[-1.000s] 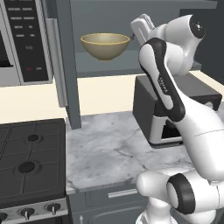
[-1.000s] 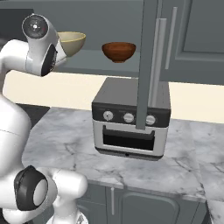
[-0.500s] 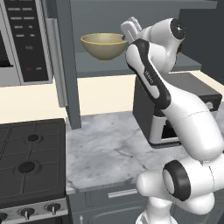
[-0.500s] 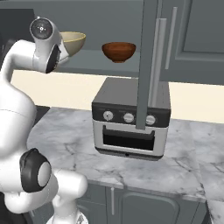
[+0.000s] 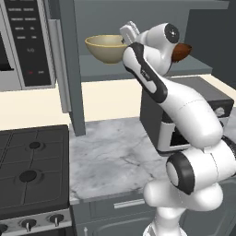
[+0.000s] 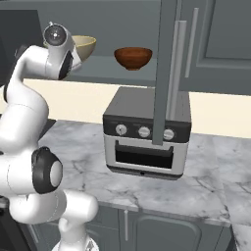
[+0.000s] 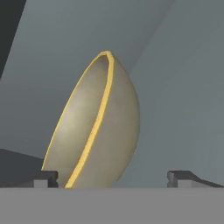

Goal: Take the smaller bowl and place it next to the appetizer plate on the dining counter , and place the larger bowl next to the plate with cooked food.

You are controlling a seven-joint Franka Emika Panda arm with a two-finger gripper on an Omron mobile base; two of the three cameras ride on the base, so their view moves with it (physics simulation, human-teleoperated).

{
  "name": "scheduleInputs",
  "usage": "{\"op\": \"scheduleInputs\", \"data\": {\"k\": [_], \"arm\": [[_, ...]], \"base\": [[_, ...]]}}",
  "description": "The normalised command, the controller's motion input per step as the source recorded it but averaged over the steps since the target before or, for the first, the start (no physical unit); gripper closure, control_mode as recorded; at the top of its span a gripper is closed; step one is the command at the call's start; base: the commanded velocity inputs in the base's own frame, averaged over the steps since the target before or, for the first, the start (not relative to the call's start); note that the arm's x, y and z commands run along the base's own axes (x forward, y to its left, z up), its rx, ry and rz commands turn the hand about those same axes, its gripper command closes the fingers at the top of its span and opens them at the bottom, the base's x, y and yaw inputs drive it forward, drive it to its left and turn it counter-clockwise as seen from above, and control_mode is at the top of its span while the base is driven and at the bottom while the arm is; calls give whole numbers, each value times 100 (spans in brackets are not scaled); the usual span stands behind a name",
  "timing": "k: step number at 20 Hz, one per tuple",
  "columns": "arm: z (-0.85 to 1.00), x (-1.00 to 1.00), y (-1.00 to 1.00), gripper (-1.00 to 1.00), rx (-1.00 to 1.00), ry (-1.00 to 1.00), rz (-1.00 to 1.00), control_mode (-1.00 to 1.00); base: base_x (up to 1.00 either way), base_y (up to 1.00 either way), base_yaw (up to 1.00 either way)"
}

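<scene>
Your gripper (image 7: 112, 177) has its jaws spread wide and holds nothing; in the hand view the two dark fingertips (image 7: 43, 178) stand far apart at the bottom edge. The larger bowl (image 7: 94, 127) sits directly ahead of the jaws, with its yellow rim running through the gap between them nearer the left-hand tip. The bowl appears rolled on its side there because the hand itself is rolled. You cannot tell from that view whether either tip touches the bowl.

In the left base view the larger bowl (image 5: 107, 48) stands upright on the open grey shelf (image 5: 193, 68), and the hand (image 5: 130, 33) is at the bowl's rim on its right side. The smaller bowl (image 6: 132, 57) stands upright on the same shelf, off to the side of the jaws and well apart from the larger bowl, beyond the arm's upper joint.

Below the jaws, a toaster oven (image 6: 147, 135) stands on the marbled worktop (image 5: 113, 156), with the stove (image 5: 32, 170) alongside.
</scene>
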Motion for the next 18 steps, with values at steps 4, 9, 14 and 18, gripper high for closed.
{"op": "scheduleInputs", "data": {"k": [4,9,14,18], "arm": [[-1,52,0,-100,0,2,0,-100],[-8,55,2,-100,0,1,0,-100],[-18,56,25,100,0,1,0,-100],[-48,19,42,100,0,0,0,-100]], "base": [[0,0,0],[0,0,0],[0,0,0],[0,0,0]]}}
